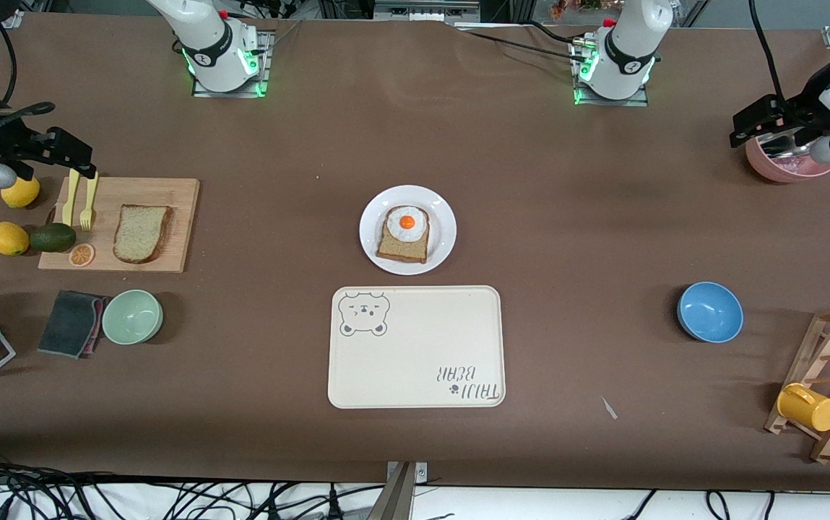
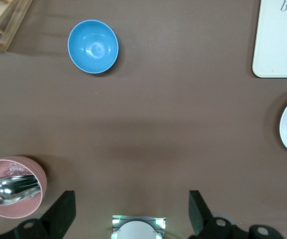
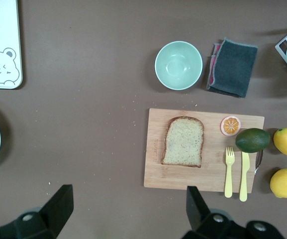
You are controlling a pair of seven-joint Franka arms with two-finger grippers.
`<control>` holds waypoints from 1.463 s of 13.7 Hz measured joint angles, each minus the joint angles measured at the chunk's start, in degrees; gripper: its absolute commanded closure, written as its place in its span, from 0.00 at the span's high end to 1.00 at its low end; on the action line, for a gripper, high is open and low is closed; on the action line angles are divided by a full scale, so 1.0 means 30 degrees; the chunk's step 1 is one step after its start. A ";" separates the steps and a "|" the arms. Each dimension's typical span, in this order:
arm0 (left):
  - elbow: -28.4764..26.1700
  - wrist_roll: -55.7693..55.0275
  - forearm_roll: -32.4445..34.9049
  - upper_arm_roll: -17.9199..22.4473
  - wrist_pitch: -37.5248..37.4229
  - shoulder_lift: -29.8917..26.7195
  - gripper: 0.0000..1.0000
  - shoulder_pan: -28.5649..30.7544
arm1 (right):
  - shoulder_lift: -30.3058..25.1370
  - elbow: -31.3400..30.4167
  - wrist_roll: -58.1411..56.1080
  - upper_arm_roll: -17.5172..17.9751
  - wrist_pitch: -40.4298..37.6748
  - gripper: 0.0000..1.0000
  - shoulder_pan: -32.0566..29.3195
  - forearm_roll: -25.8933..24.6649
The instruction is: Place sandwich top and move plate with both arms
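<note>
While both pincers hang spread and empty, the right pincer (image 3: 126, 211) over the table beside the wooden cutting board (image 1: 120, 224) and the left pincer (image 2: 132, 214) over the pink bowl (image 1: 790, 165) holding a spoon (image 2: 11, 189), nothing of the task is yet done. The sandwich top (image 1: 141, 232) lies flat on that board near the yellow fork (image 1: 87, 201) and knife (image 1: 70, 196), well apart from the plate (image 1: 407, 230), which bears the egg-topped bread slice (image 1: 405, 234) just above the bear tray (image 1: 416, 347). Judged risks: a flat slice gives thin purchase and may slip or tear; a descent could catch the cutlery; uneven two-arm motion could tip the plate.
</note>
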 measured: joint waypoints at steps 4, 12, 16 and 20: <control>0.0000 0.0024 0.0000 -0.1839 -0.0013 0.0006 1.00 0.1743 | 0.0423 0.0100 0.0001 -0.0001 0.0192 1.00 0.0002 0.0000; 0.0000 0.0024 0.0000 -0.2117 -0.0038 0.0008 1.00 0.2031 | 0.0436 0.0119 0.0001 -0.0074 0.0159 1.00 -0.0007 0.0000; 0.0000 0.0024 0.0000 -0.2117 -0.0039 0.0007 1.00 0.2116 | 0.0436 0.0120 0.0000 -0.0060 0.0101 1.00 0.0003 0.0000; 0.0000 0.0024 0.0000 -0.2123 -0.0161 -0.0003 1.00 0.2122 | 0.0446 0.0119 -0.0002 -0.0055 0.0031 1.00 0.0004 0.0000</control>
